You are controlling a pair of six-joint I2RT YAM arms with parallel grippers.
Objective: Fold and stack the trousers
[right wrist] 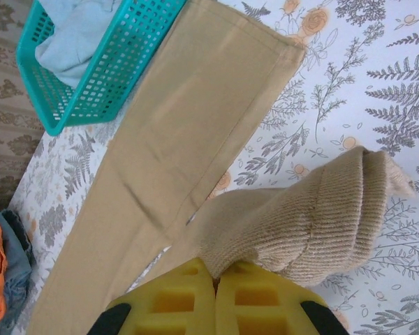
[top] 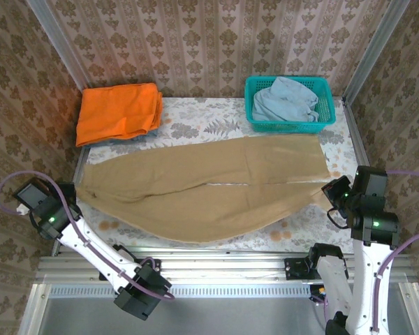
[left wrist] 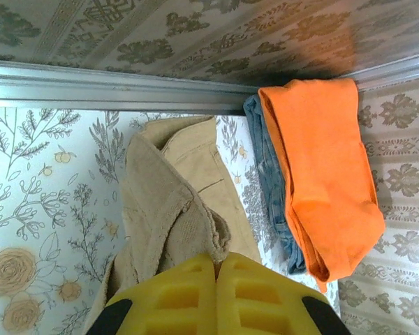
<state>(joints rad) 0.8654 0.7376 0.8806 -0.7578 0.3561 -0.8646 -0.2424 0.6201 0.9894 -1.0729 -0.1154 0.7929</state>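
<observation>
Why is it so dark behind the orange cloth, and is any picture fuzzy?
Left wrist view: a dark shadow falls on the wall beside the orange garment; nothing fuzzy. Right wrist view: bright and sharp, ribs on the trousers show clearly. Top view: even light, soft shadows, no glare.

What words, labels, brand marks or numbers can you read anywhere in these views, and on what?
None can be read.
No writing shows on the tan cloth trousers, the folded orange garment, the teal plastic basket or the floral table cover; these bear only plain fabric or printed patterns.
</observation>
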